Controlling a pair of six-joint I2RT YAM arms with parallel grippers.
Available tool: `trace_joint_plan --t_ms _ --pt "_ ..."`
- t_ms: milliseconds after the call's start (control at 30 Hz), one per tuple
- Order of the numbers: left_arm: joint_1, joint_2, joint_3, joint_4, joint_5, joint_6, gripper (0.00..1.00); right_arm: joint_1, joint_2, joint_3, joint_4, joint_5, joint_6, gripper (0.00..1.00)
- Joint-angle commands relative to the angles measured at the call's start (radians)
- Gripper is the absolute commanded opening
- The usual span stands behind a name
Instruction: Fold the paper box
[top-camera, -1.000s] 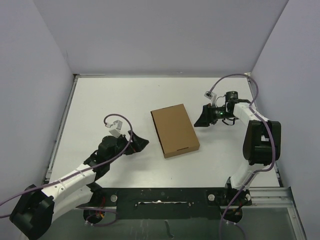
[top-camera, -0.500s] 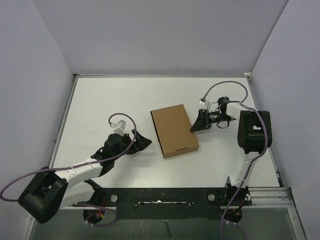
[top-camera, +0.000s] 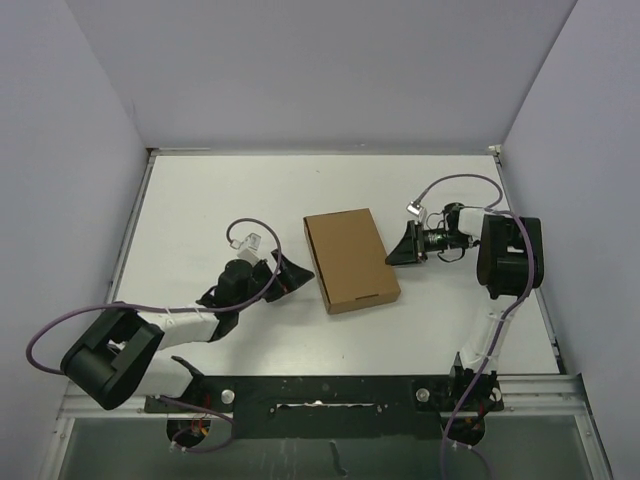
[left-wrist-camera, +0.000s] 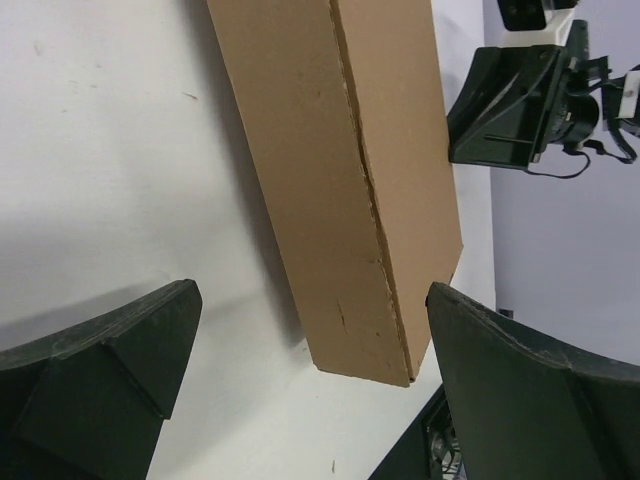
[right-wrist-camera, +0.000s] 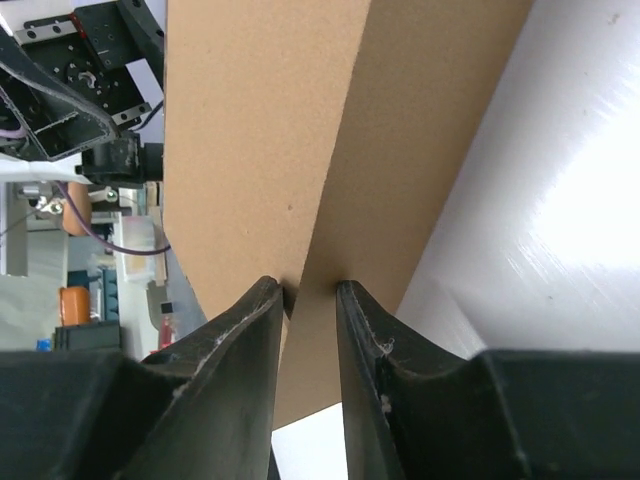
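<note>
Top view: paper box (top-camera: 350, 260) lies flat on the bench (top-camera: 220, 190) and looks closed up. Left fingers (top-camera: 290, 272) are just beside its left long edge, right fingers (top-camera: 403, 245) at its right long edge.
Left wrist: left fingers spread wide, holding nothing, box side wall ahead of them.
Right wrist: right fingers at a narrow gap on the box's upper edge; can't tell if they pinch it.
Probably late stage, seating the lid. Next needs a firm right pinch, with the left bracing the opposite side.

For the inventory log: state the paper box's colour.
Plain brown; the paper box shows best in top external.
</note>
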Motion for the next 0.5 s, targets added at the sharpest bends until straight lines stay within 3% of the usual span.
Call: trace_joint_plan --t_ms 0,267,467 --pt "-0.009 0.027 0.054 0.137 0.032 -0.047 0.98 -0.034 0.022 0.014 -0.002 0.066 -0.021 0.25" --pt "-0.01 0.062 0.064 0.216 0.044 -0.081 0.92 -0.049 0.027 0.011 0.001 0.108 -0.02 0.25" --pt "0.001 0.021 0.089 0.046 0.005 -0.024 0.65 -0.066 0.046 0.021 -0.015 0.134 -0.04 0.24"
